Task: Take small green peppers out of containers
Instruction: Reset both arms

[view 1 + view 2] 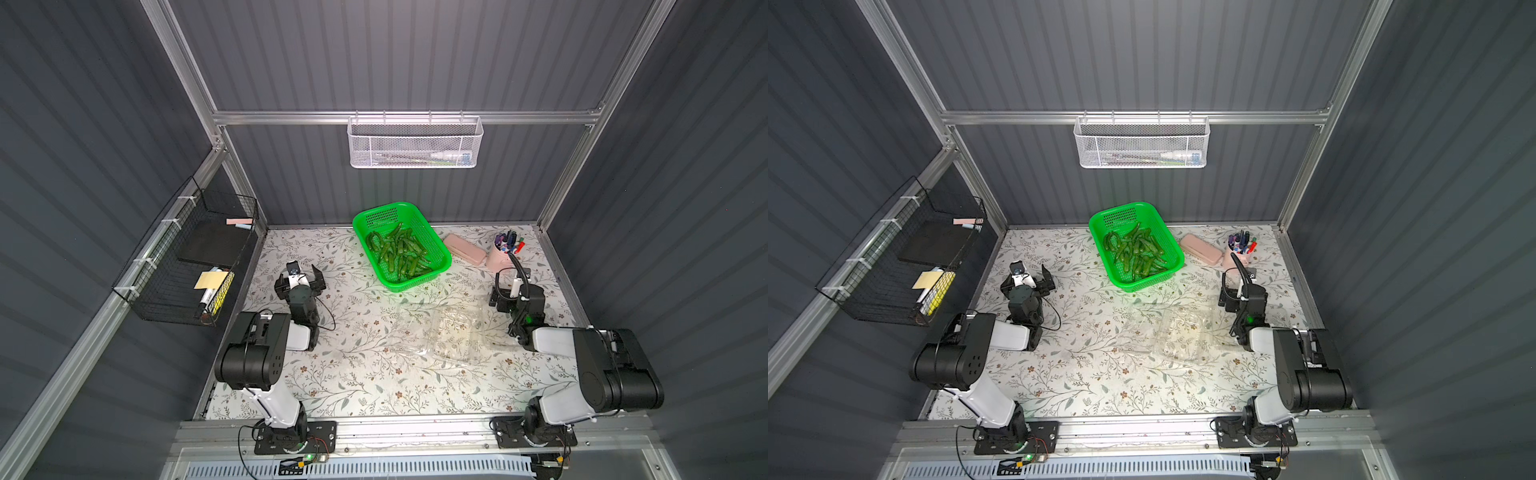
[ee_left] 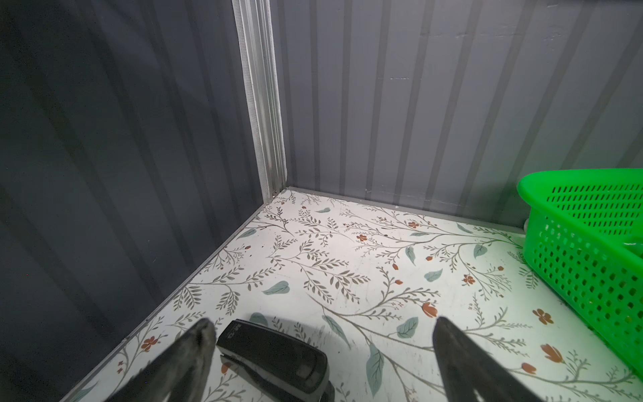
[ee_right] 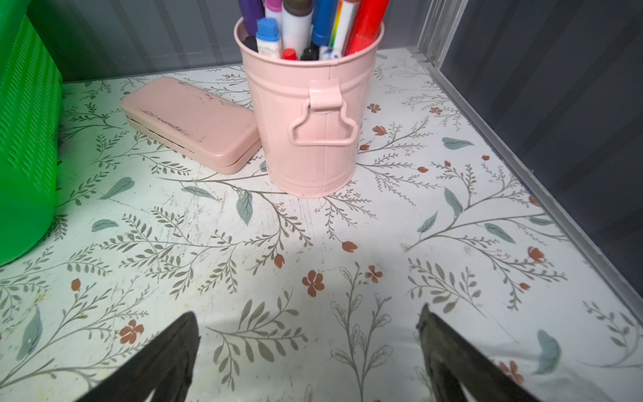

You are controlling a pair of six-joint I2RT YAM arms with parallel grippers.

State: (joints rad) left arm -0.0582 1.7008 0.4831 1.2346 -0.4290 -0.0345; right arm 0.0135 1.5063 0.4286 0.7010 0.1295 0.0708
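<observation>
Flowered table point(image 1: 374, 386) with two arms: the left gripper point(image 2: 323, 325) and the right gripper point(image 3: 307, 316) each stood with jaws spread wide, holding nothing. One green basket point(image 1: 380, 216) sat at the back, between them. Two clear containers point(image 1: 455, 334), overlapping and hard to separate, lay open near the right arm. The small green peppers point(image 1: 399, 251), too heaped to count, lay in the basket.

1. Perforated plastic basket point(image 1: 381, 217): bright green.
2. Slender glossy peppers point(image 1: 399, 251): dark green.
3. Thin plastic clamshell containers point(image 1: 453, 332): colourless, transparent.
4. Tabletop covering point(image 1: 374, 374): white, grey-green leafy sprigs, rust-red flowers.
5. Small metal bucket point(image 3: 306, 121), flat oblong case point(image 3: 191, 121): pale pink.
6. Ribbed wall panels point(image 1: 415, 62): dark grey, vertical stripes.
</observation>
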